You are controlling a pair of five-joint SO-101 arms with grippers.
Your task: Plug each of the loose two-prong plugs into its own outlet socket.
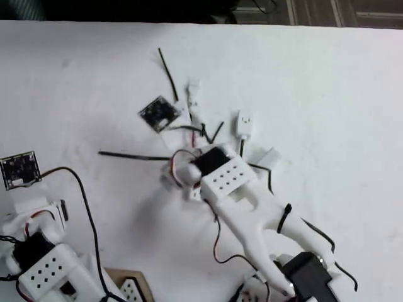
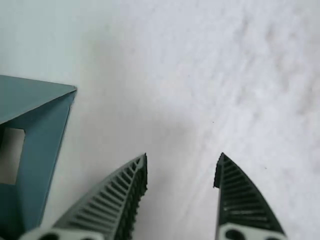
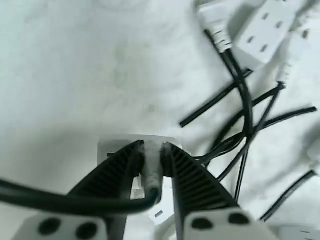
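My right gripper [image 3: 152, 148] is shut on a pale two-prong plug [image 3: 151, 172], held just over a white outlet block [image 3: 116, 150]; the plug's black cable [image 3: 75, 202] crosses in front of the fingers. In the high view this gripper [image 1: 180, 171] sits at the table's middle. Another white outlet socket [image 3: 265, 32] and a loose white plug [image 3: 212, 22] lie beyond, among black cables. The high view shows that socket [image 1: 244, 124], a second one [image 1: 267, 157] and a loose plug [image 1: 192, 94]. My left gripper [image 2: 180, 172] is open over bare white table with nothing between its fingers.
A dark box corner [image 2: 30, 130] stands close beside the left gripper. Two black camera boards sit on the arms. Loose black cables [image 1: 129, 155] spread around the centre. The left arm [image 1: 44, 267] rests at the near left corner.
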